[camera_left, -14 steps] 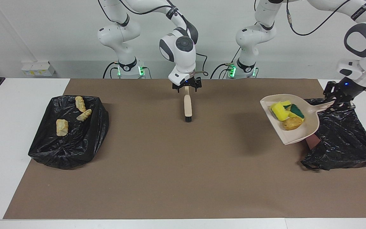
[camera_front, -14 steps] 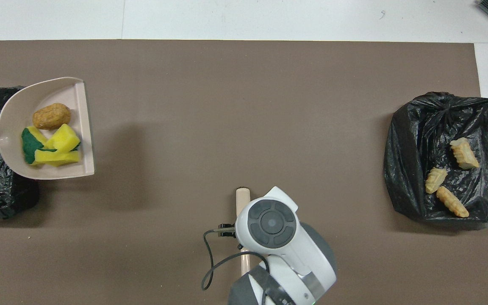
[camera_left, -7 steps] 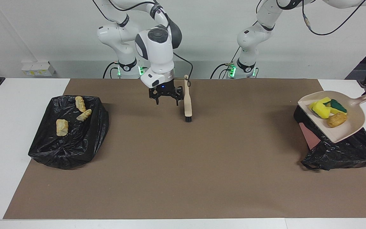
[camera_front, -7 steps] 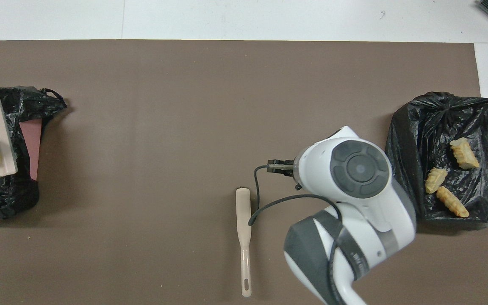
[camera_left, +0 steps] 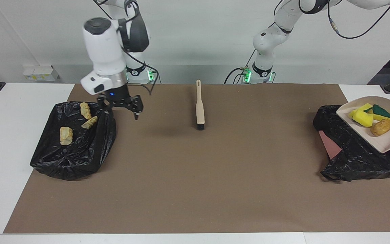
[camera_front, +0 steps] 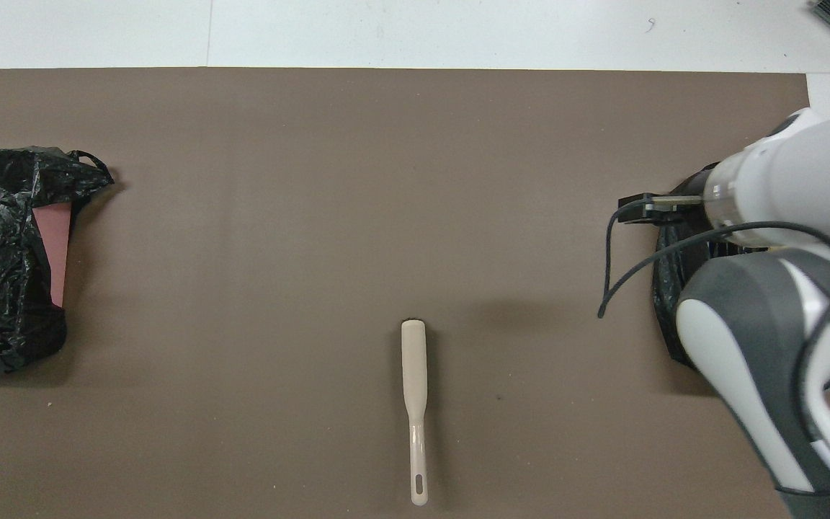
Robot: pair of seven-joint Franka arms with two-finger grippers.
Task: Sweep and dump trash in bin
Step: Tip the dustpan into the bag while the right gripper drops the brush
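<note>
- Brown mat, centre: open passage; only the brush lies there, handle at 12 o'clock.
- Black bags: obstacles at 9 and 3 o'clock, facing view.

Brush between 2 bags, dustpan raised

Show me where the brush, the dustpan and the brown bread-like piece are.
brush (camera_left: 200, 110): facing view, on its beige handle.
dustpan (camera_left: 384, 142): facing view, on its bare floor.
brown bread-like piece (camera_left: 382, 127): facing view, on its middle.
</note>
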